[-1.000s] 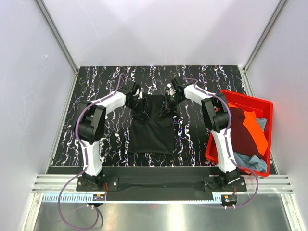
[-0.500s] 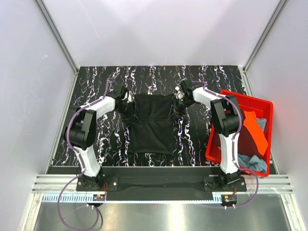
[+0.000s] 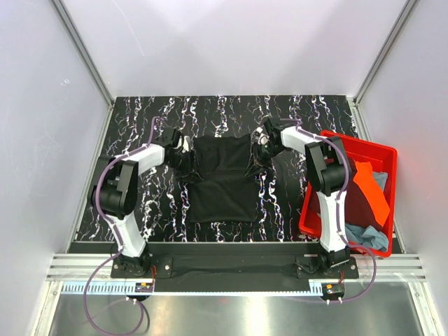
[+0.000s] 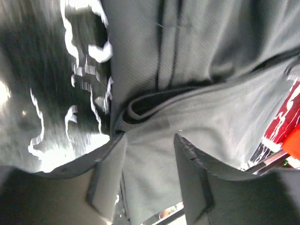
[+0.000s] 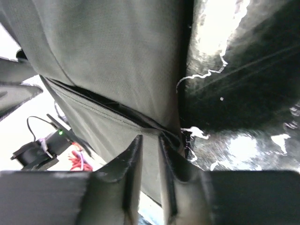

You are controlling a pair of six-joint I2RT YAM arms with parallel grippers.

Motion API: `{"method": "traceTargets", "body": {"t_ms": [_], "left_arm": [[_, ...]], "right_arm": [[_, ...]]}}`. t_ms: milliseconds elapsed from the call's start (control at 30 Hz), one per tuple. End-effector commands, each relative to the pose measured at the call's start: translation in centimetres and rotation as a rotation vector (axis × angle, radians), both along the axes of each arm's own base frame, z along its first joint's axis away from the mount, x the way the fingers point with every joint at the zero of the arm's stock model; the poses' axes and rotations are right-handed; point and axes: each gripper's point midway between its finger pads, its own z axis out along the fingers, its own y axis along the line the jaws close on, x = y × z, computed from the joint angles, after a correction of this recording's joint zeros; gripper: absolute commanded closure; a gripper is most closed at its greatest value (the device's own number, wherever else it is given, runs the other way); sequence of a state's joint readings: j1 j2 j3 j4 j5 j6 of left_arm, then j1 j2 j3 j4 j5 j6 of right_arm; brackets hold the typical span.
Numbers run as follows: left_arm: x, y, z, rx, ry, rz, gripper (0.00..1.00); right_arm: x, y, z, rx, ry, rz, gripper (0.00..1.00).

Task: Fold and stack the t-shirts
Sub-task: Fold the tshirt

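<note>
Marbled black worktop. The red bin sits at its right edge and holds the maroon t-shirt, orange t-shirt and grey-blue t-shirt. We note the black t-shirt partly folded mid-worktop.

Left gripper, shirt's far-left corner: fingers parted, cloth filling the gap. We cannot tell if it is pinched.

Right gripper, far-right corner: fingers nearly together at the hem. We cannot tell here either.
</note>
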State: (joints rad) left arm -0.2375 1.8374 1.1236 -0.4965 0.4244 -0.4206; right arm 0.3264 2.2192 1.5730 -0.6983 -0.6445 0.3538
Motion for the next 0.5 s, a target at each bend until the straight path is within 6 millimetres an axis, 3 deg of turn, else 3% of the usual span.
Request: {"method": "traceTargets", "body": {"t_ms": [0,67,133,167,200,267,333,367,433,467], "left_arm": [[-2.6,2.1,0.3,0.085,0.003,0.017,0.39],[-2.8,2.5,2.6,0.086,-0.052,0.037,0.33],[-3.9,3.3,3.3,0.119,-0.05,0.054,0.27],[-4.3,3.4,3.7,0.122,-0.051,0.063,0.27],[-4.8,3.6,4.7,0.12,-0.069,0.075,0.26],[-6.8,3.8,4.3,0.112,-0.029,0.105,0.24],[-8.6,3.1,4.5,0.081,-0.017,0.111,0.24],[-10.5,3.0,3.2,0.08,0.041,0.137,0.23],[-12.0,1.8,2.9,0.055,0.041,0.134,0.23],[-13.9,1.8,1.4,0.049,0.108,0.174,0.24]], "right_arm": [[1.2,-2.0,2.1,-0.104,-0.108,0.008,0.67],[0.9,-2.2,4.2,-0.104,-0.146,0.004,0.62],[-0.8,-2.9,4.5,-0.118,-0.13,0.001,0.53],[-1.3,-3.0,5.9,-0.106,-0.155,-0.002,0.5],[-2.9,-3.3,5.2,-0.111,-0.123,0.003,0.48],[-4.9,-3.2,6.5,-0.078,-0.125,0.014,0.43],[-8.0,-3.3,5.3,-0.071,-0.068,0.017,0.38],[-10.5,-3.4,4.9,-0.073,-0.05,0.035,0.36],[-11.9,-3.4,4.5,-0.07,-0.05,0.023,0.32],[-13.8,-3.5,3.9,-0.07,-0.029,0.034,0.31]]}}
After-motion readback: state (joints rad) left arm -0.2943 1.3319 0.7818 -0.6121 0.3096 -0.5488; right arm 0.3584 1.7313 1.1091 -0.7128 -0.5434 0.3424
